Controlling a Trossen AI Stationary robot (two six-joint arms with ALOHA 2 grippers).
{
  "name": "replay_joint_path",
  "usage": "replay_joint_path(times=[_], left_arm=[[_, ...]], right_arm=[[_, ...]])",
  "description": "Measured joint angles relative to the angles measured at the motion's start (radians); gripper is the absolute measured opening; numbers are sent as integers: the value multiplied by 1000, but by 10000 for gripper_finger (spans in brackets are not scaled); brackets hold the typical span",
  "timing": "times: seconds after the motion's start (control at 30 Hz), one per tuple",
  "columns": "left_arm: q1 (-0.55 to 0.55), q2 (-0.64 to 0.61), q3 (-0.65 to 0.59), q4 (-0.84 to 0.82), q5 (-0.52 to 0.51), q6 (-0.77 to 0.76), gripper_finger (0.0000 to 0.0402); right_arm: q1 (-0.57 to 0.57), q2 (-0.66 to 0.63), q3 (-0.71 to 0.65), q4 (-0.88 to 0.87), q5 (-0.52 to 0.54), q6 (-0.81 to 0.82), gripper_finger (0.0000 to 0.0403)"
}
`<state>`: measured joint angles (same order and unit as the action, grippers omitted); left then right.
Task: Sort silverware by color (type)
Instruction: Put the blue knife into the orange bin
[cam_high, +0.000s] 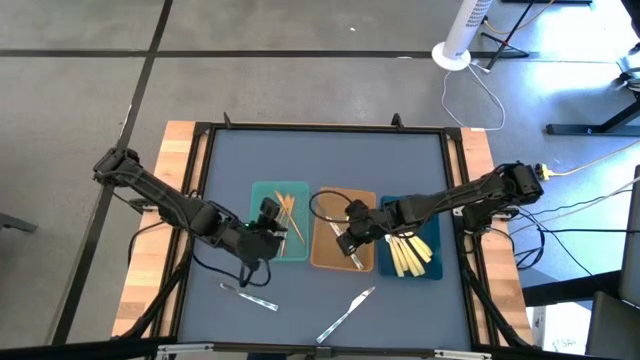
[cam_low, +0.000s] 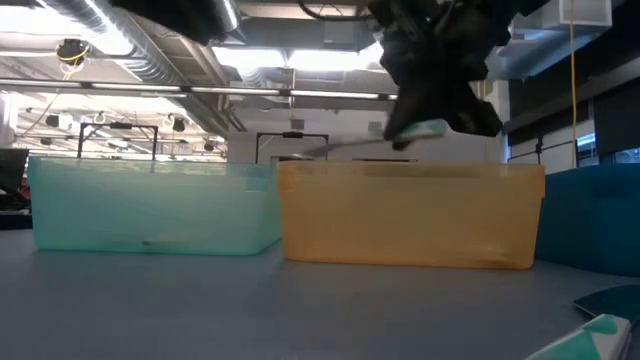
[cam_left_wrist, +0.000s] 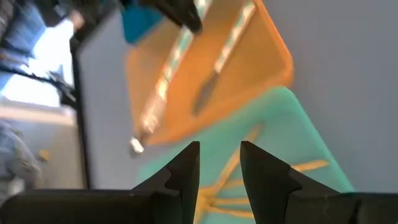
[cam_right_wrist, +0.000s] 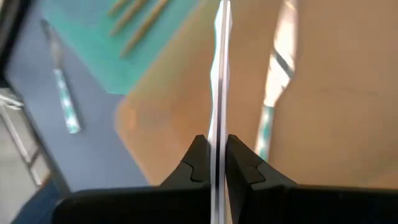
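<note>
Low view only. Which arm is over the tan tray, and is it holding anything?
Observer: The right arm. Its pincer is shut on a silver utensil above the tan tray.
Operator: Left arm?
Observer: The left pincer is open and empty, above the teal tray.
Operator: Anything unsorted?
Observer: Two silver pieces lie on the table outside the trays.

Two dark jointed arms, black cables, left gripper (cam_high: 272, 228) black, wedge-shaped fingers (cam_left_wrist: 184, 177)
</note>
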<state>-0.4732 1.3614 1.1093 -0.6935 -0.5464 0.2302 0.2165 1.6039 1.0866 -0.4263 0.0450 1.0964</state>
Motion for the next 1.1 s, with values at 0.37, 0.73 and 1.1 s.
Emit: replay_joint_path(times=[0.37,0.73,1.1], left_arm=[[-29,1,0,-154,254,-331,109],[-99,6,0,-155,440,-543,109],[-241,9,-1,-158,437,-676,109]], right_arm=[[64,0,0,-181,111,87,3],[80,50,-1,-200,155,106,9],[78,149,-2,-115,154,103,13]])
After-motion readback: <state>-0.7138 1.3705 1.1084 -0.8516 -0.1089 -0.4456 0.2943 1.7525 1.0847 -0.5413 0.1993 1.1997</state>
